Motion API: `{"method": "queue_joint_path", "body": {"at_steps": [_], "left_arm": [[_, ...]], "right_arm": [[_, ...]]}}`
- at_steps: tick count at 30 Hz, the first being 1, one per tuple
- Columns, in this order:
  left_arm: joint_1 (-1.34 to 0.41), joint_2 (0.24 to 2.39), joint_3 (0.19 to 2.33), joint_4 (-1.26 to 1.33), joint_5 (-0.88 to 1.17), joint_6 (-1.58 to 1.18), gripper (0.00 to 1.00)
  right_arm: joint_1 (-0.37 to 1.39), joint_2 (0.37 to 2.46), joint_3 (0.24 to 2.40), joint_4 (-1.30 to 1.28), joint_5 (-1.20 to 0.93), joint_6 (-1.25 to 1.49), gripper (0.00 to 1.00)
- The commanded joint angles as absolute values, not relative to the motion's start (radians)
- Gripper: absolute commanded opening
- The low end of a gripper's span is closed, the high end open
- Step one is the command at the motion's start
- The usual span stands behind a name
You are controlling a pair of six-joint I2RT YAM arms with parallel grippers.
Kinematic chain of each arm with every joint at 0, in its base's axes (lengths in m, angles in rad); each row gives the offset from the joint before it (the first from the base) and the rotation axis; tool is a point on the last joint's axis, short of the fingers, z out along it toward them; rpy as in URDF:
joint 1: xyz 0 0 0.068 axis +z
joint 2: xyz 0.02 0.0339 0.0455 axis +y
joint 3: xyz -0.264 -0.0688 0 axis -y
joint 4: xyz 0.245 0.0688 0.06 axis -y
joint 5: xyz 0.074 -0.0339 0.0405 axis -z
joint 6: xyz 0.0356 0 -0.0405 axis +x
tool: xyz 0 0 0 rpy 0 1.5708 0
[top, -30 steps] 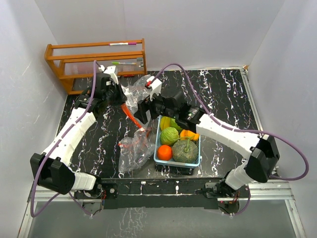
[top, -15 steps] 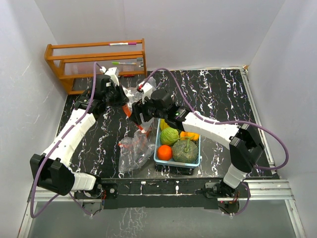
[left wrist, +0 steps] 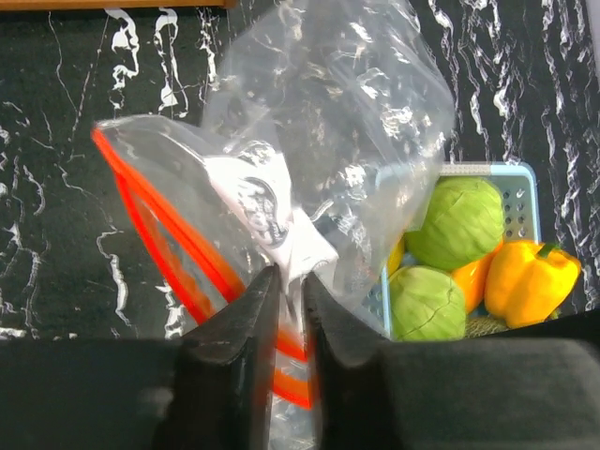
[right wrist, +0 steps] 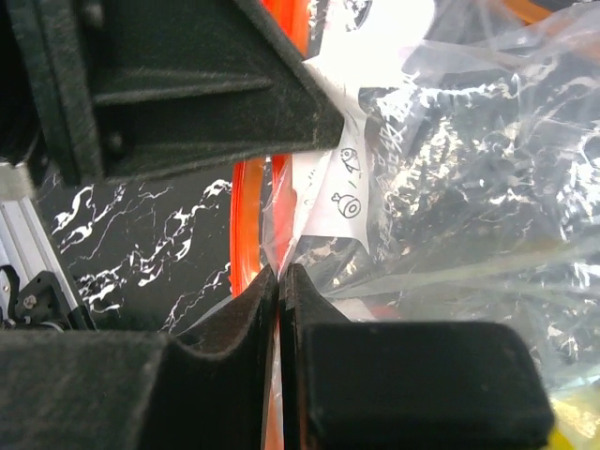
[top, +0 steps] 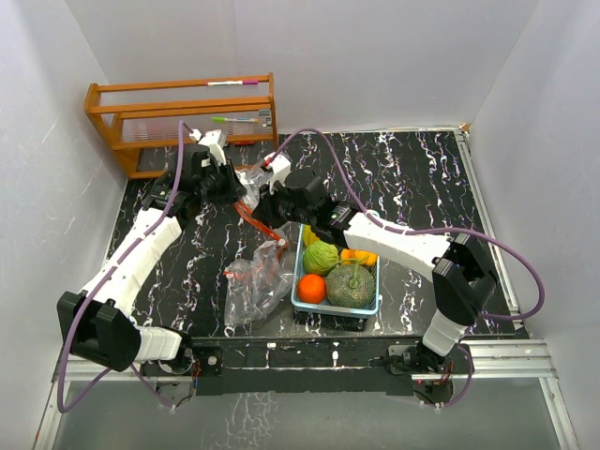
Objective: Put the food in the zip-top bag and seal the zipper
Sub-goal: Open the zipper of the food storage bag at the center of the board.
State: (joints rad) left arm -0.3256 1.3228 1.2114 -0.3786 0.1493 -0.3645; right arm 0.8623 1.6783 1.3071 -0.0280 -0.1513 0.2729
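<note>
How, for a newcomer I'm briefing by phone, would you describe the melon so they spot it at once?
On the black marble table, find the light-blue basket near the front edge. The melon fills its near right corner, beside the orange; it alone is grey-green with a netted skin, unlike the light-green cabbage farther back.

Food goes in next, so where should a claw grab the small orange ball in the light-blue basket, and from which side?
Probably its upper half, coming straight down. The small orange ball sits in the near left corner of the light-blue basket, walls on two sides, the netted grey-green melon to its right and a light-green cabbage ball behind, so only the top is open.
</note>
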Motion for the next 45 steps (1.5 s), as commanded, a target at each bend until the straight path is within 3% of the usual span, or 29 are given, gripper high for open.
{"method": "queue_joint_path", "body": {"at_steps": [1, 5, 6, 7, 19, 26, 35, 45], "left_arm": [[-0.331, 1.249, 1.185, -0.354, 0.164, -0.376, 0.34], [-0.331, 1.212, 1.186, -0.348, 0.196, -0.378, 0.84], [-0.331, 1.204, 1.198, -0.358, 0.204, -0.377, 0.95], [-0.331, 1.199, 1.212, -0.368, 0.209, -0.379, 0.97], [-0.331, 1.103, 1.234, -0.322, 0.26, -0.515, 0.97], [-0.331, 1.102, 1.146, -0.203, 0.272, -0.669, 0.91], [-0.33, 1.142, 1.023, 0.183, 0.378, -0.954, 0.9], [-0.33, 1.17, 1.012, 0.242, 0.378, -1.003, 0.83]], "right_arm": [[0.865, 1.623, 1.308, 0.043, -0.057, 0.308, 0.08], [0.863, 1.579, 1.264, 0.087, 0.022, 0.34, 0.08], [0.862, 1.574, 1.256, 0.099, 0.031, 0.35, 0.08], [0.86, 1.566, 1.244, 0.113, 0.036, 0.358, 0.08], [0.785, 1.422, 1.099, 0.314, 0.203, 0.554, 0.08], [0.71, 1.355, 1.014, 0.466, 0.047, 0.651, 0.08], [0.71, 1.332, 0.976, 0.477, -0.047, 0.663, 0.08], [0.711, 1.339, 0.985, 0.459, -0.074, 0.653, 0.08]]}}
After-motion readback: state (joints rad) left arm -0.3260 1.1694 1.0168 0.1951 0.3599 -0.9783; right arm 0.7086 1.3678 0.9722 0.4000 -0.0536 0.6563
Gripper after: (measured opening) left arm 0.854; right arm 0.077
